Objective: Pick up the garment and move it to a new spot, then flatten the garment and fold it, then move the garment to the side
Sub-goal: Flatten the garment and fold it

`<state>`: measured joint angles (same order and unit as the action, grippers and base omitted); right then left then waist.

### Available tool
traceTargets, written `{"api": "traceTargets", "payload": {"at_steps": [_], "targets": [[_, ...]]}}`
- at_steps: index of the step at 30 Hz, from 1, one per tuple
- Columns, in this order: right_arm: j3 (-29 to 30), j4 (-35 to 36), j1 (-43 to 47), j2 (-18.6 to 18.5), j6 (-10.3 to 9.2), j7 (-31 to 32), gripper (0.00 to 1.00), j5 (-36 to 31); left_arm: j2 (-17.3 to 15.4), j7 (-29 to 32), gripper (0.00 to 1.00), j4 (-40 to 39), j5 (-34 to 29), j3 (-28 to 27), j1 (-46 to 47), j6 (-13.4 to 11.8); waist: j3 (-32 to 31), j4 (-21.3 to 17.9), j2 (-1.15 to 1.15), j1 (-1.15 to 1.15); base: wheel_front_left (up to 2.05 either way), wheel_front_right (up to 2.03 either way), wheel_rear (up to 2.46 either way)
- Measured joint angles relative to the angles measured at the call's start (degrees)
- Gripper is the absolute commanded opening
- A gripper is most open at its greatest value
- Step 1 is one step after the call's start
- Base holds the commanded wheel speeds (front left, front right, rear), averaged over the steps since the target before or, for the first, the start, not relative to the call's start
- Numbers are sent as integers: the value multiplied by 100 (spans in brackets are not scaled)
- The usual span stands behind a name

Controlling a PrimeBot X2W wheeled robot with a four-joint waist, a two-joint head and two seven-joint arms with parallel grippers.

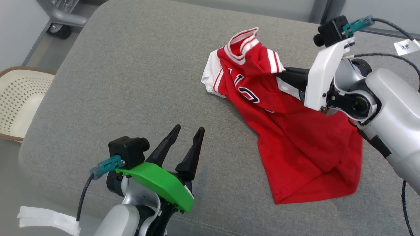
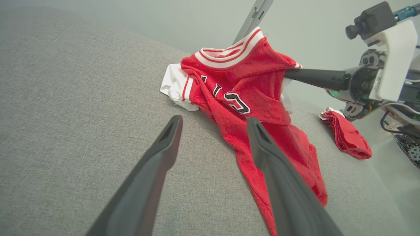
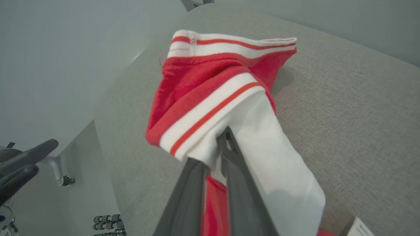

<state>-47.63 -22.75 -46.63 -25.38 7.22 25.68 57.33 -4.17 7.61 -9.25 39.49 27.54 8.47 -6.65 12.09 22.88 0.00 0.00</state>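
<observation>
At the upper right of the head view, the right claw [image 1: 284,76] is clamped together on a white, red-striped fold of the garment [image 1: 295,141]. The garment is a red jersey with a striped collar. Its collar end is held up off the grey cushion [image 1: 131,72], and its hem lies spread toward the lower right. At the lower left, the left claw [image 1: 189,127] has its 2 fingers apart, holds nothing, and is well apart from the garment. A cream perforated basket [image 1: 19,95] sits at the left edge.
</observation>
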Motion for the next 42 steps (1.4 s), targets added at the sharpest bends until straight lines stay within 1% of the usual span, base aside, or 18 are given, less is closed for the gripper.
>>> {"api": "traceTargets", "payload": {"at_steps": [3,7,9,13,14,15,20,21,23,25,28,29,32,35,37,39,42], "targets": [[396,371,-53,118,-1,405,0,833,2,36,100,-14,0,42,-21,0,-110,-123,0,0,0,0,0],[877,575,-109,237,-2,998,0,1704,5,59,100,-24,0,135,-24,0,-257,-229,0,0,0,0,0],[985,706,-107,292,-104,1243,0,1989,13,77,100,-29,1,211,-24,0,-322,-248,0,0,0,0,0],[1026,1176,-108,557,-468,1668,0,2414,32,77,100,-47,12,253,-24,0,-399,-197,0,0,0,0,0],[1020,1413,-113,677,-645,1726,0,2429,51,77,100,-45,16,288,-23,0,-423,-140,0,0,0,0,0],[1027,1523,-125,708,-780,1729,0,2430,54,76,100,-46,18,305,-23,0,-436,-107,0,0,0,0,0],[1158,1969,-300,843,-1416,1720,0,2398,82,47,100,-45,88,353,-24,0,-504,81,0,0,0,0,0],[1157,2036,-340,886,-1493,1705,0,2336,83,40,100,-45,108,349,-24,0,-520,121,0,0,0,0,0],[1170,2100,-398,981,-1541,1570,0,2184,83,40,100,-44,115,346,-24,0,-557,200,0,0,0,0,0],[1266,2067,-438,1073,-1548,1338,0,1967,83,36,100,-44,115,343,-24,0,-600,272,0,0,0,0,0],[1516,1797,-459,1177,-1546,971,0,1706,83,33,100,-44,115,331,-25,-1,-675,367,0,0,0,0,0],[1663,1593,-455,1238,-1538,815,0,1631,85,33,100,-44,115,323,-26,-1,-702,391,0,0,0,0,0],[2278,465,-348,1397,-1514,312,0,1397,85,8,100,-63,115,244,-37,-1,-793,441,0,0,0,0,0],[2598,-170,-83,1441,-1515,41,0,1166,88,-10,100,-79,116,238,-53,-2,-874,453,0,0,0,0,0],[2626,-245,-64,1506,-1515,-1,0,1073,88,-9,100,-79,116,238,-91,-2,-917,451,0,0,0,0,0],[2575,-186,-87,1646,-1515,4,0,1033,83,-9,100,-81,116,221,-186,-7,-960,431,0,0,0,0,0],[2519,27,-107,1947,-1515,143,0,1038,35,-2,100,-78,116,190,-300,-19,-1010,355,0,0,0,0,0]]}}
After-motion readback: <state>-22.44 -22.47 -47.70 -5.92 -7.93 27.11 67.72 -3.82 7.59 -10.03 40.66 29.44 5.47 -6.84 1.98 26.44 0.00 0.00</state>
